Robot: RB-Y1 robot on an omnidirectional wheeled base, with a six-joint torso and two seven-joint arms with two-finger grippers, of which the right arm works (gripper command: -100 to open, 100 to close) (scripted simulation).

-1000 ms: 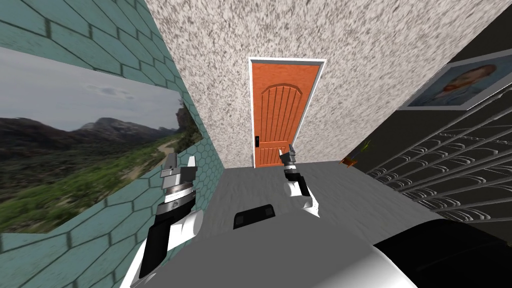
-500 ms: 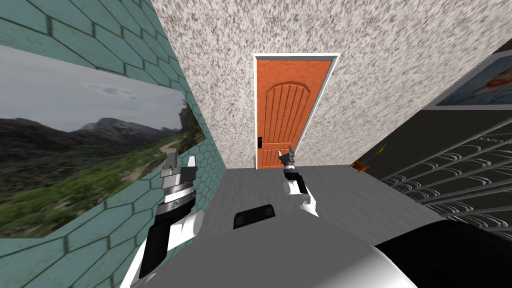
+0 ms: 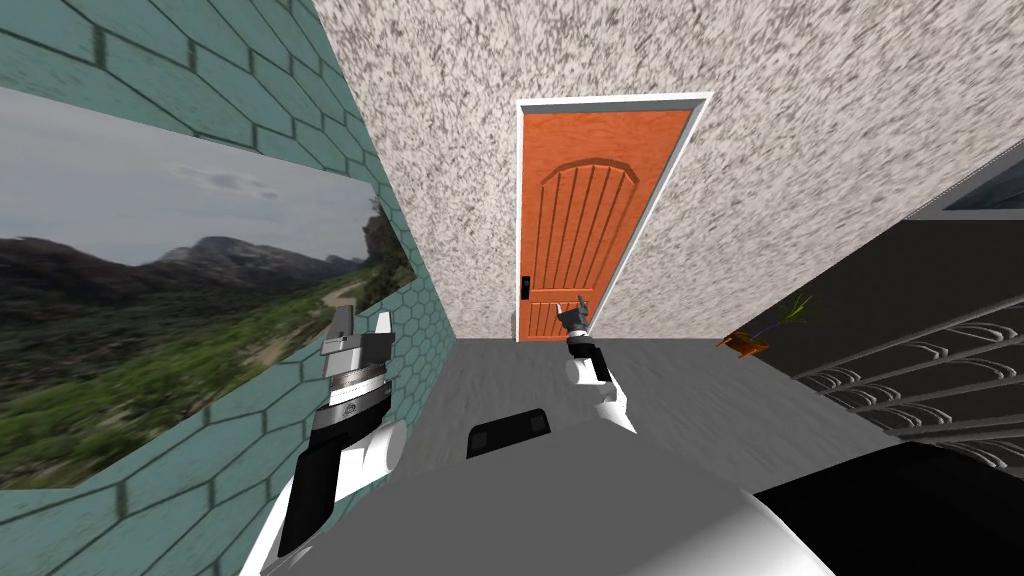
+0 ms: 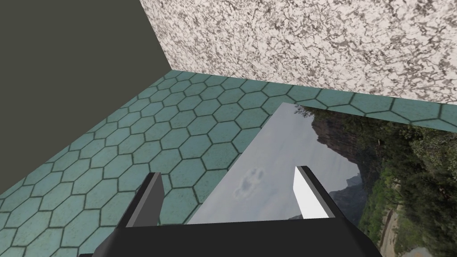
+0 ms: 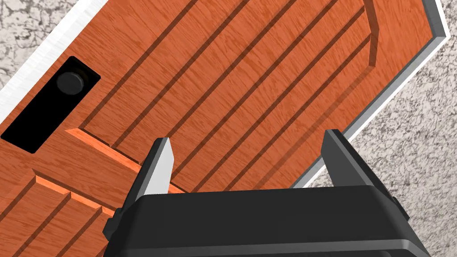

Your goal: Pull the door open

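Note:
An orange panelled door [image 3: 582, 220] in a white frame stands shut in the speckled far wall. A round dark knob [image 5: 69, 82] on a black plate [image 5: 49, 105] sits by its left edge, seen small as the plate [image 3: 524, 288] in the head view. My right gripper [image 3: 576, 310] is stretched toward the door's lower part, open, nothing between its fingers [image 5: 159, 167]. The door [image 5: 232, 84] lies ahead of it, the knob well off to one side and apart from the fingers. My left gripper [image 3: 362, 328] is raised beside the teal wall, open [image 4: 227, 194].
A teal hexagon-tiled wall [image 3: 230, 90] with a large landscape picture [image 3: 150, 300] runs close along my left. On the right a dark wall with ribbed panels [image 3: 920, 350] closes in. A small orange plant pot [image 3: 745, 343] stands on the grey floor [image 3: 680, 390] near the right wall.
I have moved forward and turned: the door looks larger and sits further right, and the right wall's framed picture has slid mostly out. My left arm holds its pose; the right has shifted slightly.

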